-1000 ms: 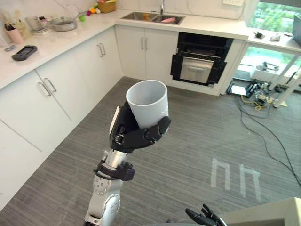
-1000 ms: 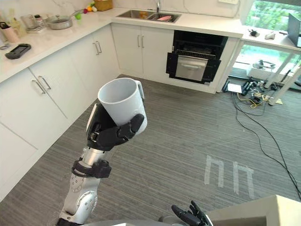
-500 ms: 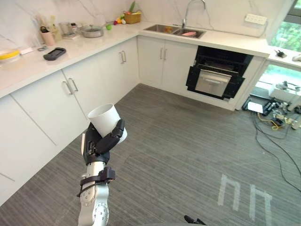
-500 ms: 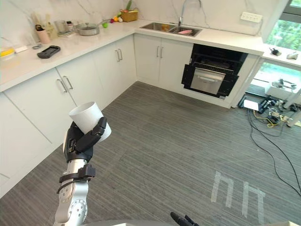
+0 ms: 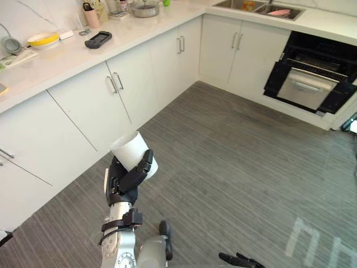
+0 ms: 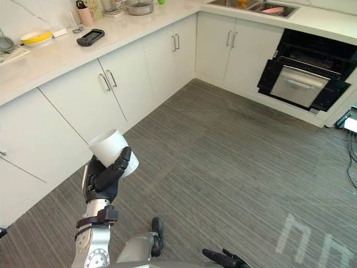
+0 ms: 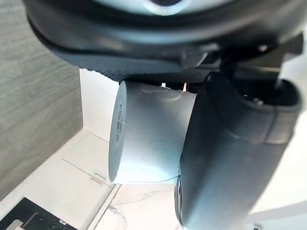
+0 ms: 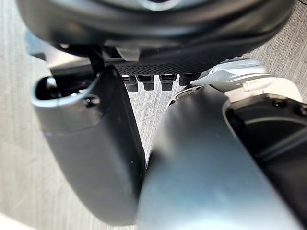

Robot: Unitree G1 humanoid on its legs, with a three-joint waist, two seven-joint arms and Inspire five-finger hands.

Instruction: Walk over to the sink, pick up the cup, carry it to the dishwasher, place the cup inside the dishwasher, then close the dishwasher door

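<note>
A white cup (image 5: 132, 156) is held upright over the floor at the lower left, my left hand (image 5: 124, 182) shut round its lower half. In the left wrist view the cup (image 7: 148, 139) lies against the palm with the thumb (image 7: 225, 163) across its side. The black dishwasher (image 5: 310, 82) stands at the upper right with its door (image 6: 301, 86) partly down. The sink (image 5: 262, 6) is in the counter at the top, a pink thing in it. My right hand (image 6: 223, 259) hangs low at the bottom edge, fingers straight and holding nothing.
A white counter (image 5: 67, 53) over white cabinets (image 5: 89, 106) runs along the left, close to the cup. On it are a yellow bowl (image 5: 43, 39), a black device (image 5: 98, 39) and a pot (image 5: 145, 8). Grey striped floor (image 5: 234, 167) stretches to the dishwasher.
The camera has swung, so the counter and dishwasher have shifted in the picture. The cup stays in my left hand at the lower left, a little lower than before.
</note>
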